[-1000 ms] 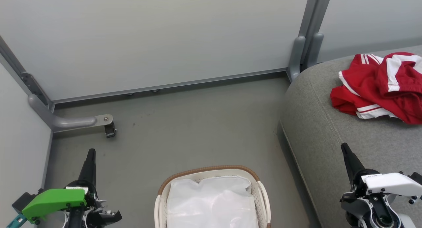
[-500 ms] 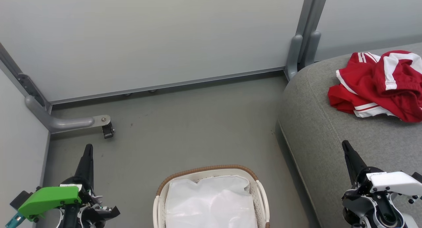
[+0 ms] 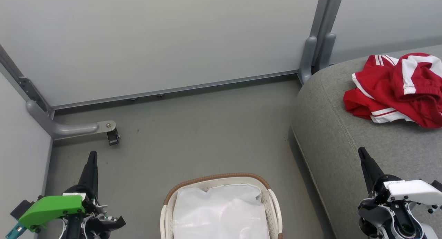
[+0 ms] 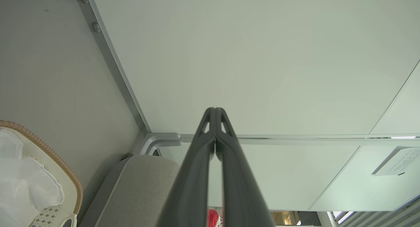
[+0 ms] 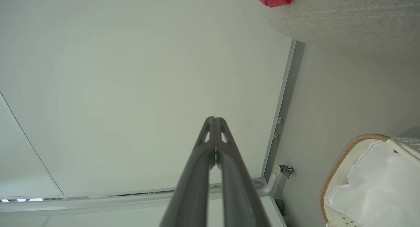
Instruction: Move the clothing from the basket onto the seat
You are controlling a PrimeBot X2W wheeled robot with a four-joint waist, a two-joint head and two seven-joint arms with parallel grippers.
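Grippers first: left gripper point(image 3: 92, 154) and right gripper point(image 3: 362, 152) both clenched on nothing, jaws pressed together, low at either side of the basket point(image 3: 215, 177). Biggest thing, the seat point(image 3: 345, 142): grey cushion on the right. On the floor point(image 3: 193, 128), the basket holds a white liner sheet point(image 3: 221, 211); no red seen inside. On the seat, well apart from the basket, the clothing point(image 3: 397, 90): red-and-white crumpled heap. Judged light, limp, apt to drape and slip; best pinched at a raised fold or bunched hem, not a flat panel.
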